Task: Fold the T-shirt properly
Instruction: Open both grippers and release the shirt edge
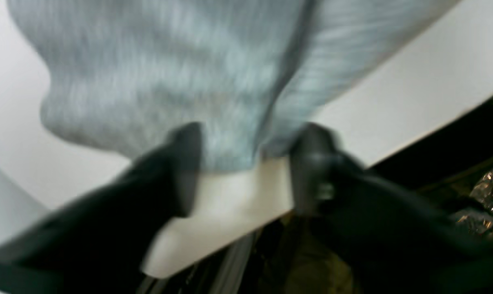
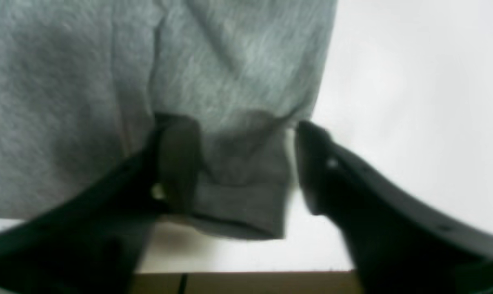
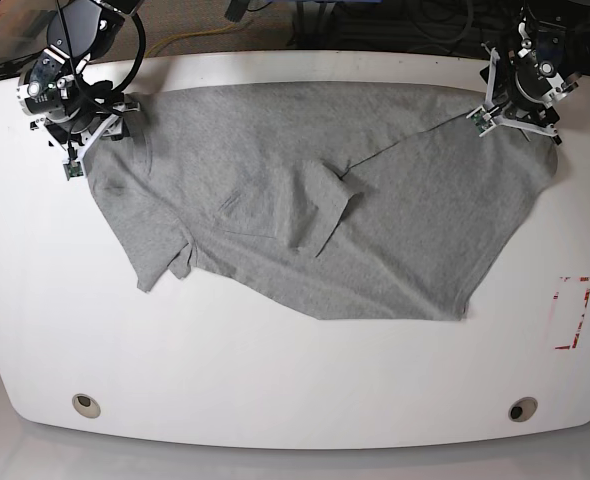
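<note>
The heather-grey T-shirt (image 3: 315, 200) lies spread and creased across the back half of the white table (image 3: 275, 380), with a small flap folded up at its middle. My left gripper (image 3: 515, 125) hovers at the shirt's far right corner. In the left wrist view its black fingers (image 1: 185, 163) stand apart, the cloth's edge (image 1: 169, 61) well below them; that view is blurred. My right gripper (image 3: 80, 150) is at the far left corner. Its jaws are open above the shirt (image 2: 238, 196), touching none of it.
A red-outlined rectangle (image 3: 572, 313) is marked near the table's right edge. Two round holes (image 3: 86, 404) (image 3: 521, 409) sit near the front edge. Cables and floor lie behind the table's far edge, close behind both arms.
</note>
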Controlling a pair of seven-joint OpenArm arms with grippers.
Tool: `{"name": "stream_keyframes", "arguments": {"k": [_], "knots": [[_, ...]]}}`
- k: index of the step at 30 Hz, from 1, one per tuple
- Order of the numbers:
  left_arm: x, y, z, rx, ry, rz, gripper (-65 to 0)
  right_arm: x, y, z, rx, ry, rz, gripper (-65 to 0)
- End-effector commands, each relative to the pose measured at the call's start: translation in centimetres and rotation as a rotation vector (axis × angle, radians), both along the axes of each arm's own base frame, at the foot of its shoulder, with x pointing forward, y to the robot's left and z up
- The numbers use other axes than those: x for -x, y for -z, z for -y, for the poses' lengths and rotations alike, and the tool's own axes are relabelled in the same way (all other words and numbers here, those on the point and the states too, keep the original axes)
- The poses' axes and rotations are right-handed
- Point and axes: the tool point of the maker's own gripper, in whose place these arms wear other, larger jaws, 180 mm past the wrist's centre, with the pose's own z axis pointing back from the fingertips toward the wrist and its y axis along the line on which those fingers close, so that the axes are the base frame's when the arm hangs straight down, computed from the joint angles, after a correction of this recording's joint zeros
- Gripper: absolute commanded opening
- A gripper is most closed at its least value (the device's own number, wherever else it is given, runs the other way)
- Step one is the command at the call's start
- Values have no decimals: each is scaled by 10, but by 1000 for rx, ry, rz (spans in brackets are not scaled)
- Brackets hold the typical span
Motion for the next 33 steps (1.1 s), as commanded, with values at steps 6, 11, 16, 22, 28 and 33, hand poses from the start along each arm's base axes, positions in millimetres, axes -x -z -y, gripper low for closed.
{"name": "stream_keyframes", "arguments": {"k": [6,11,16,22,28,33], "knots": [[-12,-22,-33,-53,-77,73,-178,-19,-30,22,27,94,123,-165],[-21,-29,-36,-49,-102,111,-178,-34,-36,28,14,125,165,-165],[-39,-38,-37,-15,-171,186,-179,-57,-32,29,-41,136,184,-165],[-58,-53,-45,46,-322,303,-179,-77,-20,27,-114,145,180,-228],[-75,-64,-45,100,-402,385,-179,-91,-17,39,-133,152,195,-228],[-93,-77,-43,135,-433,451,-179,-99,-6,48,-174,164,179,-228]]}}
